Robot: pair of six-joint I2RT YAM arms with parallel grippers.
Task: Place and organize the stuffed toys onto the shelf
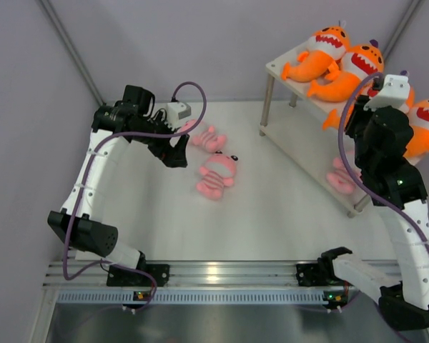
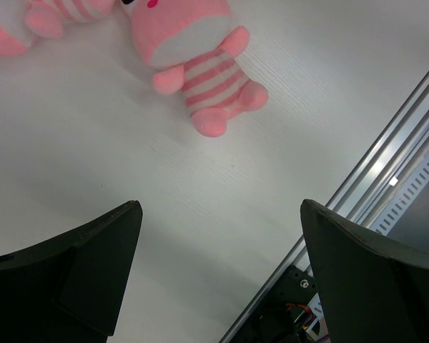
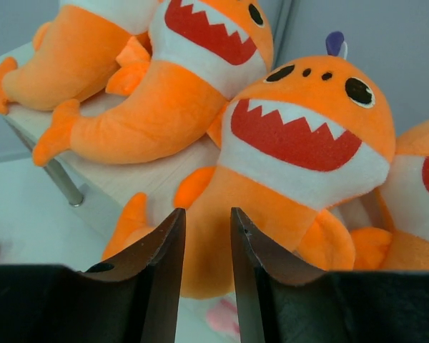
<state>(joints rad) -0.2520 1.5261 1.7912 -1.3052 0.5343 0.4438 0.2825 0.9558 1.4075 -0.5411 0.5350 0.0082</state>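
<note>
Orange shark plush is where the action sits, while two pale pink striped plush toys lie near the middle of the white table (image 1: 286, 221), and neither is on the shelf yet. The black two-finger left gripper (image 2: 219, 209) hovers over bare table with its jaws spread wide and nothing between them. The nearer pink striped plush toy (image 2: 193, 64) lies just ahead of it, long axis on a slant, feet towards the fingers and head away. The second pink striped plush toy (image 1: 207, 137) is just beyond, towards the far edge. The left arm is plainly the closer one. The right is across at the far right corner, where the two-tier cream-board shelf on grey metal legs (image 1: 279, 69) stands. Its top board carries four orange shark-like plush toys crowded side by side, and its lower board holds one pink plush toy (image 1: 341, 176). The black right gripper (image 3: 207, 214) faces the middle orange shark plush (image 3: 300, 143) with jaws drawn nearly together; whether they nip any fabric, I cannot tell
</note>
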